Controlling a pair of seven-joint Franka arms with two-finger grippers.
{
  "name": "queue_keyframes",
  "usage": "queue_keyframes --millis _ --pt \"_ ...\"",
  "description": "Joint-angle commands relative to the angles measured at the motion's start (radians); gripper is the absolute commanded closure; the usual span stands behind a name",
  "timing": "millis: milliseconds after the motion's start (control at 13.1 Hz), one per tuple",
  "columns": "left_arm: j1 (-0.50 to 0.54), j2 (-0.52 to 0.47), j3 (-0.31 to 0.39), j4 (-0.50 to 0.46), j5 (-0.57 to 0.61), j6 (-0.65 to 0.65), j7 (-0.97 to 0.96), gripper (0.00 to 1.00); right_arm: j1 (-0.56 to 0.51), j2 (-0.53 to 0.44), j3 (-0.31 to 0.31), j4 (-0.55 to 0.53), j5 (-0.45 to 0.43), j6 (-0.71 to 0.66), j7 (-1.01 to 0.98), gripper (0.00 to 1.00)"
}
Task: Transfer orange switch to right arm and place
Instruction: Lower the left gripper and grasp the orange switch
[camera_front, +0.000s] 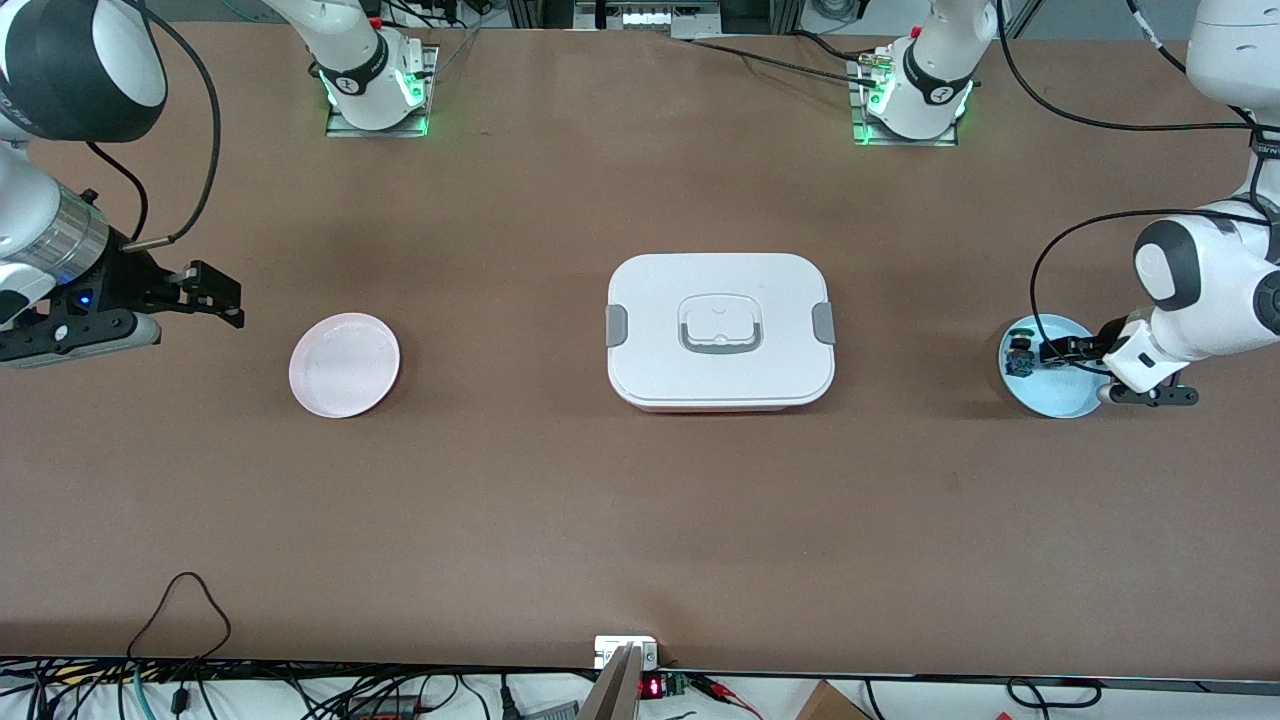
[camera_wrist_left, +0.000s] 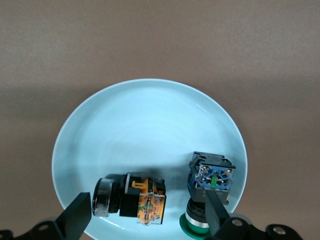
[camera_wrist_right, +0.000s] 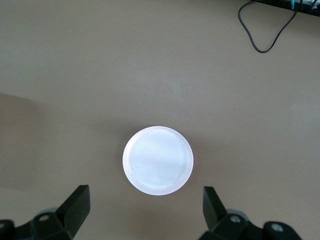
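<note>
The orange switch (camera_wrist_left: 131, 200) is lying on its side in the light blue plate (camera_wrist_left: 145, 120), long axis crossing the spread left pincer (camera_wrist_left: 147, 215); the spread right pincer (camera_wrist_right: 145, 210) is hovering above the pink plate (camera_wrist_right: 158, 160).

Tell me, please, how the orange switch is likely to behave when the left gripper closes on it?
The orange switch looks rigid, so it should not squash. It lies on its side on the glossy blue plate, so it may skid. Its round black end may let it roll between the open left gripper's fingers.
</note>
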Motion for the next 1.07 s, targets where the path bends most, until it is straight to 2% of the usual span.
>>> queue_keyframes --millis 0,996 --pt "0.019 0.014 -0.007 -0.005 0.025 0.024 0.023 0.00 0.002 0.005 0.004 0.012 0.004 -0.001 0.015 0.00" --pt "0.034 0.036 -0.007 -0.004 0.023 0.039 0.148 0.00 0.008 0.005 0.006 0.012 0.005 0.009 0.015 0.00"
